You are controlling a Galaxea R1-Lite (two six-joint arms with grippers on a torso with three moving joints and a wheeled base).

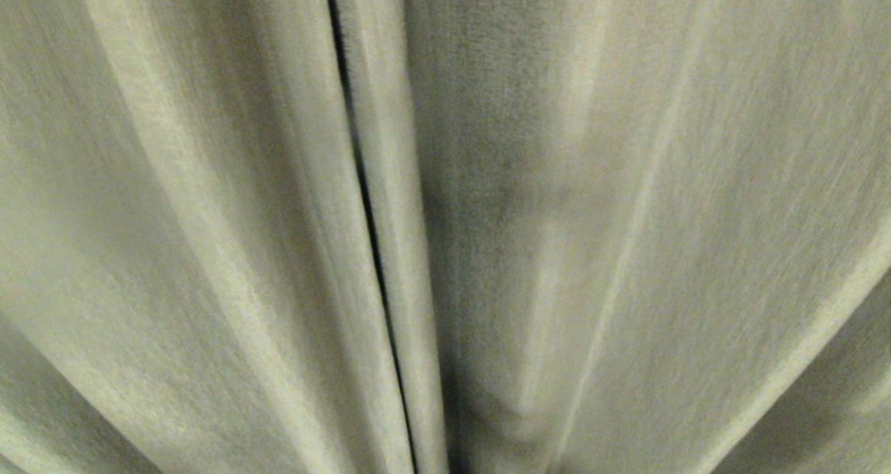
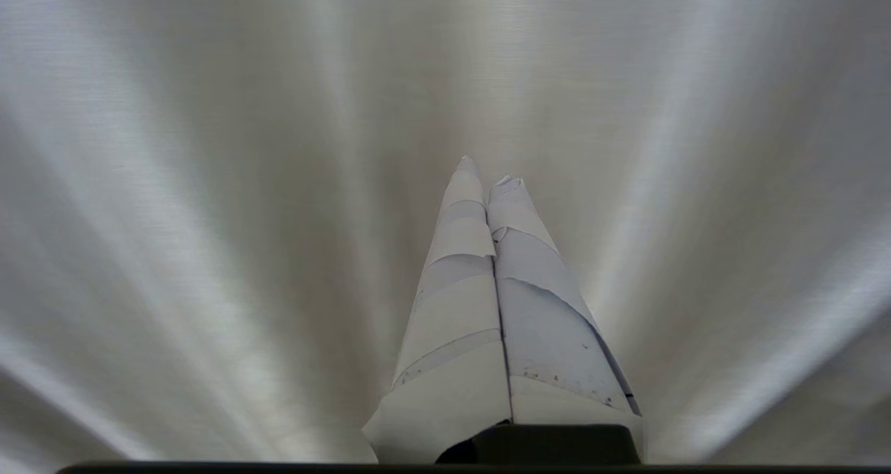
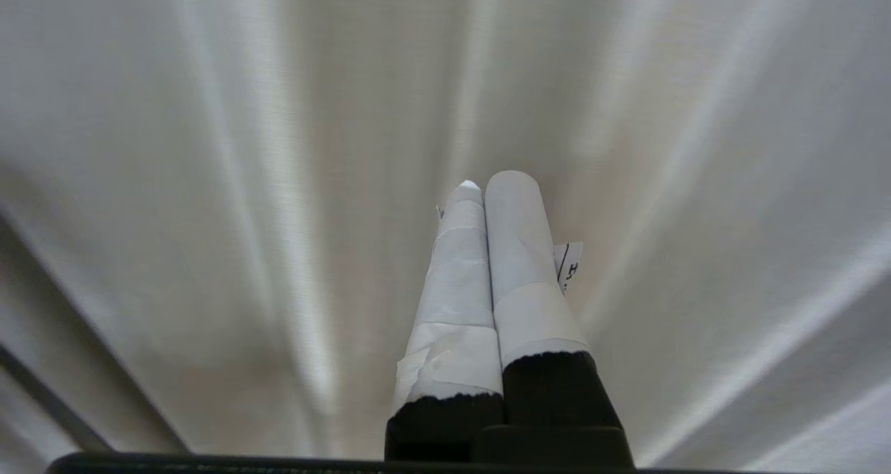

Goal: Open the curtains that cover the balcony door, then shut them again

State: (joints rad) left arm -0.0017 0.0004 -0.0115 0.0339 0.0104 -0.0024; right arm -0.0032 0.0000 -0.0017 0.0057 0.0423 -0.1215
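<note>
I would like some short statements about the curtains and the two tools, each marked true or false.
1. The curtains are drawn together, with only a thin dark gap between the panels. True.
2. The balcony door glass is plainly visible. False: fabric fills every view.
3. The left tool is shut and holds nothing. True.
4. The right tool is wide open. False: its taped fingers are pressed together.
5. The right tool grips a fold of curtain. False: no fabric is between its fingers.

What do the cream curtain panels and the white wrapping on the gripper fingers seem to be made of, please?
The cream pleated curtain panels look like matte woven fabric: a fine thread grain and soft folds show. The white wrapping on the left fingers and right fingers looks like paper or tape, with overlapping, torn-edged strips.
</note>
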